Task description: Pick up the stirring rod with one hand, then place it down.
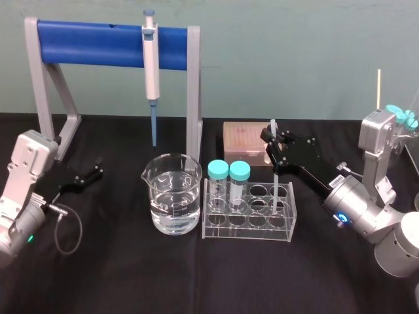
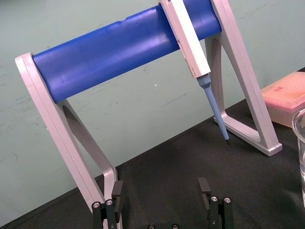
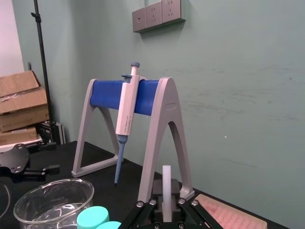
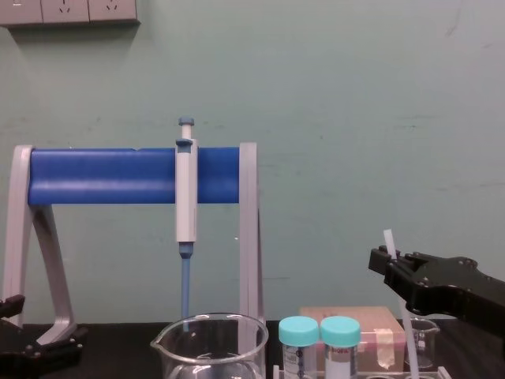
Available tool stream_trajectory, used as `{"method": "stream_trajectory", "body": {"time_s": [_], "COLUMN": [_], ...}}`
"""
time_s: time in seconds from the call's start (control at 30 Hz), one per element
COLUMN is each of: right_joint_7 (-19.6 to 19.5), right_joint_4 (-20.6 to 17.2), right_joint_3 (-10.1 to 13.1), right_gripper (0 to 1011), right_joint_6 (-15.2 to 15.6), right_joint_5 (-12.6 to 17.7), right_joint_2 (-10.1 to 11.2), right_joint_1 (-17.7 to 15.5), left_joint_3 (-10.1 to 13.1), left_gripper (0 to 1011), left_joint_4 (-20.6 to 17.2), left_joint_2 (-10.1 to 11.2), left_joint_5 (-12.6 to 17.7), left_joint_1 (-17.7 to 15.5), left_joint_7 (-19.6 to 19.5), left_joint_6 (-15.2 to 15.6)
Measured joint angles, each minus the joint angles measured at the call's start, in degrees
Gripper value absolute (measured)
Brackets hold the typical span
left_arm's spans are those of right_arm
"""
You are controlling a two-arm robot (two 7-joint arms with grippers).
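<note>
The stirring rod is a thin translucent white stick standing almost upright, with my right gripper shut on its upper part. In the right wrist view the rod rises between the two black fingers. In the chest view the rod sticks up above the right gripper, and its lower part runs down toward the back right of the clear tube rack. I cannot tell whether its lower end touches anything. My left gripper rests open at the far left of the table, its fingers apart with nothing between them.
A glass beaker with water stands left of the rack, which holds two teal-capped tubes. Behind is a grey stand with a blue bar carrying a pipette. A pink tip box sits behind the rack.
</note>
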Motion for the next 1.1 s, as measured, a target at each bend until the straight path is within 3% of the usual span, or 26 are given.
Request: {"method": "stream_trajectory", "body": {"time_s": [0.87,1.0,1.1], "right_joint_7": [0.1,0.1,0.1], "right_joint_4": [0.0,0.0,0.0], "right_joint_3": [0.0,0.0,0.0], "right_gripper": [905,996,1003], "right_joint_6": [0.0,0.0,0.0], "right_joint_5": [0.2,0.2,0.2], "right_joint_2": [0.0,0.0,0.0], "right_joint_1": [0.0,0.0,0.0], "left_joint_3": [0.0,0.0,0.0], "left_gripper": [1000,1000,1000], "left_joint_4": [0.0,0.0,0.0], "left_joint_2": [0.0,0.0,0.0], "left_joint_5": [0.0,0.0,0.0], "left_joint_1": [0.0,0.0,0.0], "left_joint_7": [0.0,0.0,0.0], "left_joint_6": [0.0,0.0,0.0]}}
